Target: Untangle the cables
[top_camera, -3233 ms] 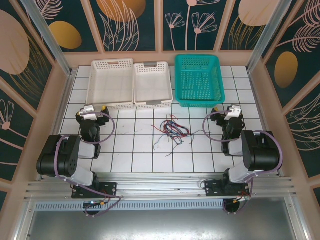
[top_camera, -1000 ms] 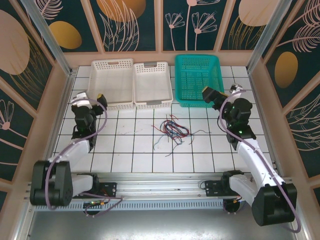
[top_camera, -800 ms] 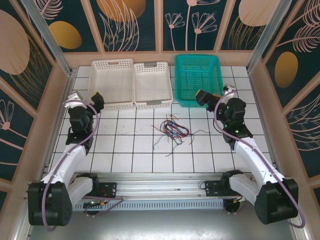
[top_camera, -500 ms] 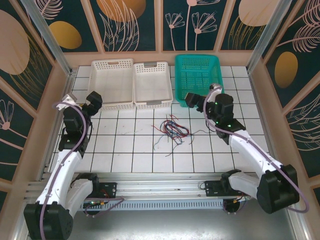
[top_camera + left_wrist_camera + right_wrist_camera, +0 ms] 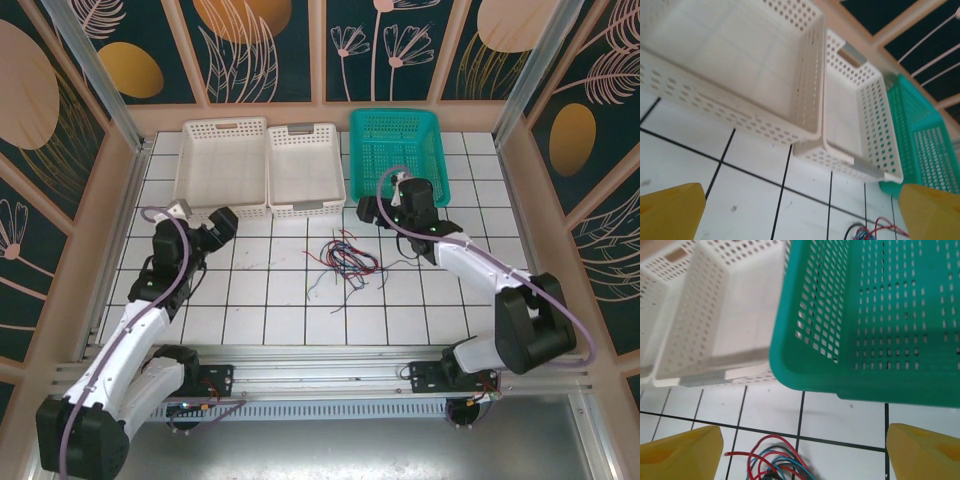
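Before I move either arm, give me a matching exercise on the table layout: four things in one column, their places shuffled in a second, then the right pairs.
Things:
1. cables
2. teal basket
3. larger white basket
4. smaller white basket

Places:
A. middle of the basket row
B. right end of the basket row
C. loose on the tiles, nearer the arms than the baskets
D. left end of the basket row

Pairs: 1-C; 2-B; 3-D; 4-A
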`<control>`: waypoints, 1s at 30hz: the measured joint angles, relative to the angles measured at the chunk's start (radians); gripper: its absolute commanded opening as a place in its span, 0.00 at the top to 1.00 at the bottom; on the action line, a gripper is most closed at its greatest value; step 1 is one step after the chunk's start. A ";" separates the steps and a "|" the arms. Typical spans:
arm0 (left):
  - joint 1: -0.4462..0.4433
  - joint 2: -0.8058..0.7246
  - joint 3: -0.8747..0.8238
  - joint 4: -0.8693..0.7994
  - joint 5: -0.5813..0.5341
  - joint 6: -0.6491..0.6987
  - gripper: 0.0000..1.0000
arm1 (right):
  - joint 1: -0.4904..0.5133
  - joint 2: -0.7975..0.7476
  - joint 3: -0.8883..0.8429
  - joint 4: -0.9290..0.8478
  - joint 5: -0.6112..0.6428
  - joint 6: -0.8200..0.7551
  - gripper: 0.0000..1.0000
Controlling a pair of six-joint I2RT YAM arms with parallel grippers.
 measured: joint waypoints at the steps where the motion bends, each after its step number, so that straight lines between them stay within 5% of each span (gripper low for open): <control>1: -0.021 0.016 0.000 -0.004 -0.011 0.000 0.01 | 0.006 0.016 0.007 -0.016 0.002 0.000 0.18; 17: -0.362 0.163 0.004 -0.040 -0.171 -0.027 0.05 | 0.250 -0.067 -0.195 -0.183 0.191 0.097 0.29; 24: -0.458 0.288 0.050 -0.044 -0.210 -0.037 0.05 | 0.257 -0.137 -0.256 -0.196 0.258 0.145 0.32; 30: -0.501 0.338 0.078 -0.043 -0.232 -0.045 0.05 | 0.257 -0.107 -0.266 -0.181 0.266 0.157 0.46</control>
